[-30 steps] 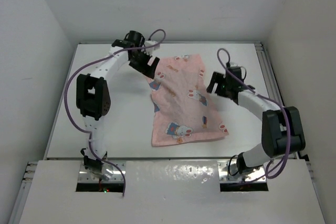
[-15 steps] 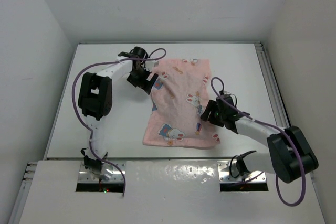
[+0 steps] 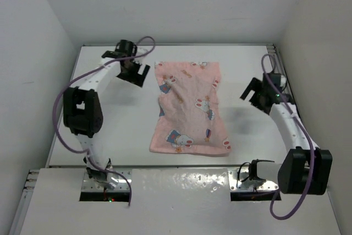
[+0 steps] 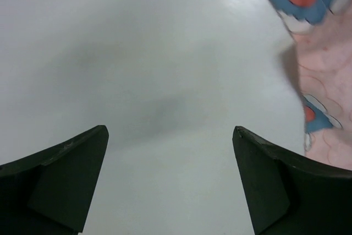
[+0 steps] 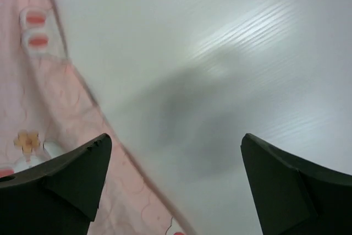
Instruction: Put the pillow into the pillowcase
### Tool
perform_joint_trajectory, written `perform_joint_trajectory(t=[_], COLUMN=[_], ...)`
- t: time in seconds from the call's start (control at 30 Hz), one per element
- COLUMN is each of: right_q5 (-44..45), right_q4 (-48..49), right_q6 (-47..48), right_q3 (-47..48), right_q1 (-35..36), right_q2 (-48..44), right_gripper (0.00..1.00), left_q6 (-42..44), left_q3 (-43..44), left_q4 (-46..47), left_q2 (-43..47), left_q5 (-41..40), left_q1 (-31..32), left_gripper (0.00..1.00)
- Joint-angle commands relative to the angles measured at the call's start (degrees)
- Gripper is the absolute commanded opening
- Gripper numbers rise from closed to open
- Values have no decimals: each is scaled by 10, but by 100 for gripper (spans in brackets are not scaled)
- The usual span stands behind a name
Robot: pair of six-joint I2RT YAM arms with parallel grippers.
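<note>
Left tool: the jaws stand apart with nothing between them. It hangs over bare counter, just off the far-left corner of the pillowcase.
Right tool: the jaws are wide apart and empty. It sits out beyond the cloth's right long edge, clearly apart from it.
Pillowcase: it lies flat in the middle of the counter. Its long axis runs from far to near, with the near end a little wider than the far one.
Pillow: no olive cushion shows in any view. It may already be inside the pink cloth, which looks slightly plump, but you cannot confirm that from here.
Key relation: the cloth lies between your two tools. It is to the right of the left tool and to the left of the right one.
Nearer arm: the left, at the far short edge. The right arm faces the middle of the long side.
Wrist views: in the left one, the cloth only clips the frame's edge and the counter fills the gap between the jaws; in the right one, the cloth covers much of the left side and part of the view between the jaws.
Judgement: check the far end first, with the left tool.
</note>
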State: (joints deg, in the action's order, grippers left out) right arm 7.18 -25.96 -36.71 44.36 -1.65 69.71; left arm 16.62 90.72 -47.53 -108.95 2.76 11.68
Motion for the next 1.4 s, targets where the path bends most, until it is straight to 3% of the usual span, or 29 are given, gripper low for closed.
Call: perform_joint_trajectory(t=[0.0, 0.2, 0.4, 0.67, 1.37], right_q5=[72, 146, 144, 142, 86], right_q4=[-148, -222, -205, -207, -200], right_q6=[50, 47, 41, 52, 78], right_q3=[101, 163, 105, 75, 51], right_q1=[-65, -97, -100, -106, -106], right_q2=[-10, -26, -100, -147, -167], right_gripper=[99, 99, 99, 99, 99], left_q6=[-40, -75, -101, -111, -113], left_q3=[-14, -56, -79, -86, -92], left_q4=[60, 117, 134, 137, 140], left_q2=[79, 152, 175, 182, 182], left_q5=[-81, -130, -132, -109, -107], left_q1=[-60, -112, -136, -135, -135], left_gripper=[95, 100, 100, 100, 100])
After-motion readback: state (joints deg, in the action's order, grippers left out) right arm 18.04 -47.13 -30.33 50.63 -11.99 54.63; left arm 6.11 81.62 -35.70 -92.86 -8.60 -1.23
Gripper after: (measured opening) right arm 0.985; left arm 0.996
